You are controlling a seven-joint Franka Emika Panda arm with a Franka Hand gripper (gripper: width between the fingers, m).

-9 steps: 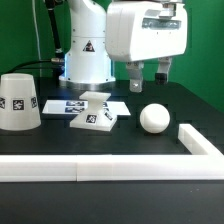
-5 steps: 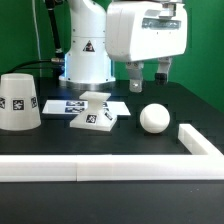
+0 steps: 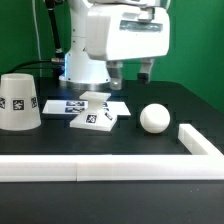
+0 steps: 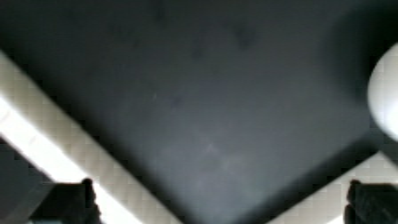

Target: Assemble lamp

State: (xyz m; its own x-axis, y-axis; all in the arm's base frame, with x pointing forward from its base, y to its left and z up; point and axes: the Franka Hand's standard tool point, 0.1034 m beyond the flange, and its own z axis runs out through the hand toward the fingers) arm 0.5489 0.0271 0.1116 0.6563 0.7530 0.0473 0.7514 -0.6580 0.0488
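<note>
The white truncated-cone shade (image 3: 19, 101) stands at the exterior view's left. The flat square base (image 3: 98, 117) lies in the middle, partly over the marker board (image 3: 68, 104). The ball-headed bulb (image 3: 154, 118) lies to the exterior view's right of the base; its round head shows at the edge of the wrist view (image 4: 384, 95). My gripper (image 3: 130, 74) hangs open and empty above the table, behind and between the base and the bulb. Its fingertips (image 4: 68, 203) stand wide apart with only black table and white rail between them.
A long white border rail (image 3: 100, 168) runs along the table's front and turns a corner at the exterior view's right (image 3: 198, 140); it also shows in the wrist view (image 4: 54, 130). The robot's white pedestal (image 3: 85, 55) stands behind the marker board.
My gripper and wrist have moved toward the exterior view's left, from above the bulb toward the base. The lamp parts have not moved.
</note>
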